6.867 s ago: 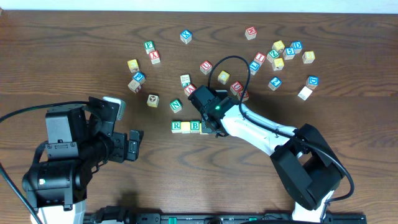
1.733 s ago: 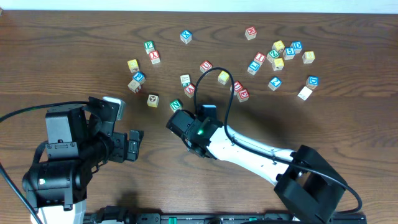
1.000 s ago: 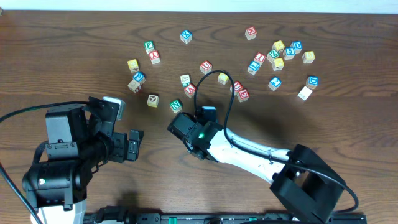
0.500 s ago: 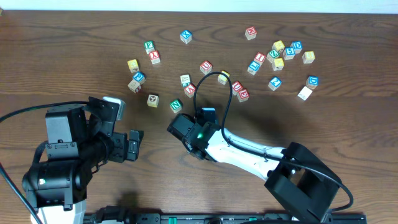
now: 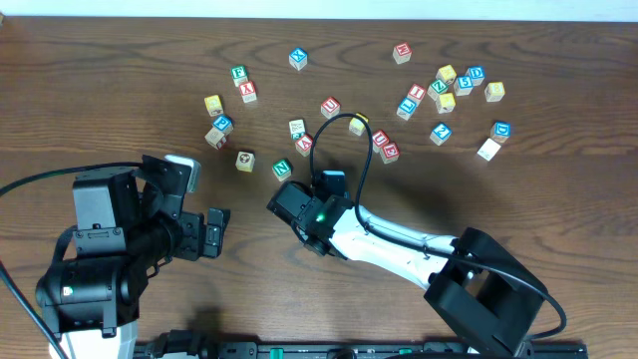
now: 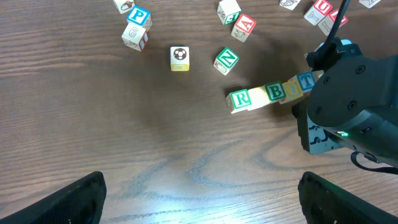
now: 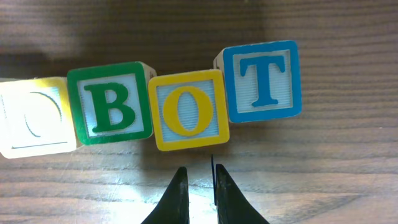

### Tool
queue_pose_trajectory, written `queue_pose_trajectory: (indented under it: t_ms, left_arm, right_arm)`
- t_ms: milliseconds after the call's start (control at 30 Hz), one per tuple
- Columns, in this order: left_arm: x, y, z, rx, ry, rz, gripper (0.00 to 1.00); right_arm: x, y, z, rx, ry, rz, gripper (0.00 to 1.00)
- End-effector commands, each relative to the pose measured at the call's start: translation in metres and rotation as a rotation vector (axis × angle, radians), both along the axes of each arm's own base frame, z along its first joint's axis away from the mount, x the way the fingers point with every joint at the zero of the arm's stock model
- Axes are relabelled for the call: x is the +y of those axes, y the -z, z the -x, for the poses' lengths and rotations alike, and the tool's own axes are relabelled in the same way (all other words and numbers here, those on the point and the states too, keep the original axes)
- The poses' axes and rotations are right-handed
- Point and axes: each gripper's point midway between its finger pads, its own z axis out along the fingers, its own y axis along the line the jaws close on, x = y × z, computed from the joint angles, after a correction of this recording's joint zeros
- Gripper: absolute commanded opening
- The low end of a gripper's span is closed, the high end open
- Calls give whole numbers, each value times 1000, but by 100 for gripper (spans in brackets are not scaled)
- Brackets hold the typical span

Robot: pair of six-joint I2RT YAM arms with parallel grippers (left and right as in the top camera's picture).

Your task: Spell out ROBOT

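From overhead the spelled row cannot be seen: the right arm [image 5: 384, 236] lies across the middle of the bench [image 5: 100, 80] and its black wrist covers the spot. The scattered cubes [image 5: 444, 90] further back are too small there to read reliably.

The left wrist view shows the row whole, running slightly uphill towards the black wrist. It starts with a green R cube [image 6: 239, 98]. Next comes a pale yellow cube [image 6: 255, 97] whose face is washed out and carries only a faint rounded outline. After it stand a green B cube [image 6: 274, 91], a yellow O cube [image 6: 291, 87] and a blue T cube [image 6: 305, 81]. In the right wrist view the R is out of frame and the pale cube is cut by the left edge. B, O and T read clearly there, side by side and touching, with the T set a little out of line.

Loose cubes near the row show a green N [image 6: 227, 60], a red A [image 6: 244, 25], a blue P [image 6: 138, 17] and a ball picture [image 6: 179, 57].

The right fingers [image 7: 177, 199] are drawn nearly together, grip nothing, and point at the O from just beside it without touching. The left fingers [image 6: 68, 199] are spread wide and empty, well apart from the row.
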Motion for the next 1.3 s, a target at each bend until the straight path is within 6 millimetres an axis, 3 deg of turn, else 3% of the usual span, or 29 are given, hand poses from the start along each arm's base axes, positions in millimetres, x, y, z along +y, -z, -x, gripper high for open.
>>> queue_pose_trajectory:
  t_ms: [0, 1267]
  left_arm:
    - [-1, -3, 0, -9, 9, 4, 97]
    - [-1, -3, 0, -9, 9, 4, 97]
  right_arm:
    - [-5, 2, -3, -32, 8, 34, 9]
    - [-5, 6, -17, -77, -3, 52, 11]
